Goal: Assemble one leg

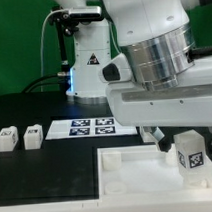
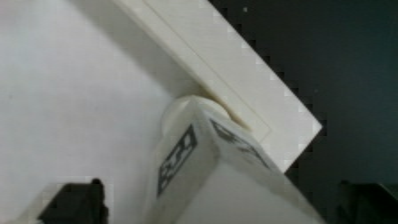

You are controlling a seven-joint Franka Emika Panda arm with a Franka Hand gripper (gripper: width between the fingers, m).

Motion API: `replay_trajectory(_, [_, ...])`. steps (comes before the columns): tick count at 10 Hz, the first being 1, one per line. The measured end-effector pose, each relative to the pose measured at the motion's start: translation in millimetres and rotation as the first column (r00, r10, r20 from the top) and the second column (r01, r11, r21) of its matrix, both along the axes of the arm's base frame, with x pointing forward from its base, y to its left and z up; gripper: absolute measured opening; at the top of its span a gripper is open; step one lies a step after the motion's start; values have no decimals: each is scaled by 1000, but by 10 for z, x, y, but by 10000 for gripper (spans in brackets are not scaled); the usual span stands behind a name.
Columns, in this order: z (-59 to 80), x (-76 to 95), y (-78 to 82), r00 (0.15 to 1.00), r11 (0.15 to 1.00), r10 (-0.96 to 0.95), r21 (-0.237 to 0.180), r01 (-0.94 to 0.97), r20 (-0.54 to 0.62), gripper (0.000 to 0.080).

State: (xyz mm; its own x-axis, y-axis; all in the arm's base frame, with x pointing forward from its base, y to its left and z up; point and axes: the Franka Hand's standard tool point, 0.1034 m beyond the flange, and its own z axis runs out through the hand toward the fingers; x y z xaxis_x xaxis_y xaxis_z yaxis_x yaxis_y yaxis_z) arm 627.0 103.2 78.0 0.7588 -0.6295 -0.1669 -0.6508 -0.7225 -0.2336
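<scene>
While the claw [image 2: 214, 200] is held with its fingers [image 2: 71, 202] spread apart and clamped on nothing, the leg [image 2: 199, 158] is seen between them, just beneath the claw, at a corner of the white panel [image 2: 80, 90]. Whether it is fully seated in the socket cannot be told. If the fingers are closed off-centre, the leg could be tipped or pushed off the corner. Two spare legs [image 1: 7, 138] are left well aside of the claw.
</scene>
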Motion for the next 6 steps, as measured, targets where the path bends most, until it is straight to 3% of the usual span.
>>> replay_trajectory(1, [-2, -1, -1, 990, 991, 134, -14, -134, 38, 649])
replay_trajectory(3, [13, 43, 40, 904, 912, 409, -87, -400, 123, 649])
replay_trajectory(4, [9, 41, 35, 892, 901, 432, -88, -424, 130, 649])
replay_trajectory(5, [9, 41, 36, 904, 912, 409, -85, -401, 124, 527])
replay_trajectory(6, [7, 41, 35, 903, 911, 411, -85, -404, 124, 527])
